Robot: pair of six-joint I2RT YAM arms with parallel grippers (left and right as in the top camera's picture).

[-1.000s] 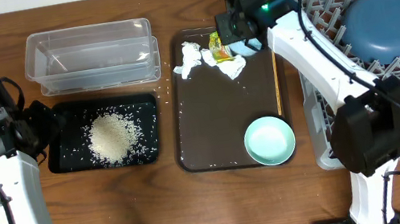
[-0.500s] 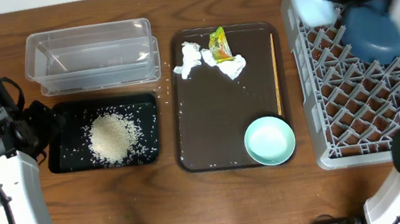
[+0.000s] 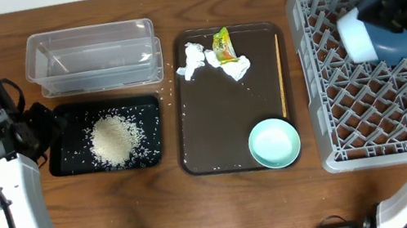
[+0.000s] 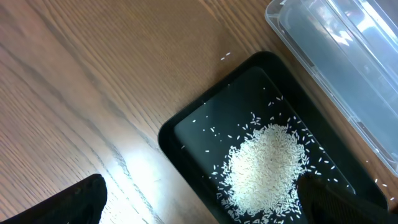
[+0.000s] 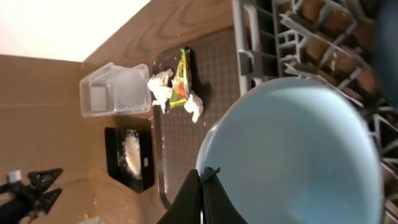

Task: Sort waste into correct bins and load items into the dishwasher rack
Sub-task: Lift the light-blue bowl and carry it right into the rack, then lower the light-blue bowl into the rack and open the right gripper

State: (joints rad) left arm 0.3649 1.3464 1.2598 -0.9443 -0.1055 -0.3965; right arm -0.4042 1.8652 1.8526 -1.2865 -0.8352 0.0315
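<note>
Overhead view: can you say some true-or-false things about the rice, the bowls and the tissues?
1. The rice lies in the black tray. True.
2. The right gripper holds the light blue bowl over the rack. True.
3. The tissues lie in the clear tub. False: they lie on the brown tray; the clear tub holds none.
4. The mint-green bowl sits in the rack. False: it sits on the brown tray.

We see the large dark blue round dish (image 3: 401, 46) only partly, behind a blurred light blue small bowl (image 3: 353, 35); the clear plastic rectangular tub (image 4: 348, 68) is fully in view.
</note>
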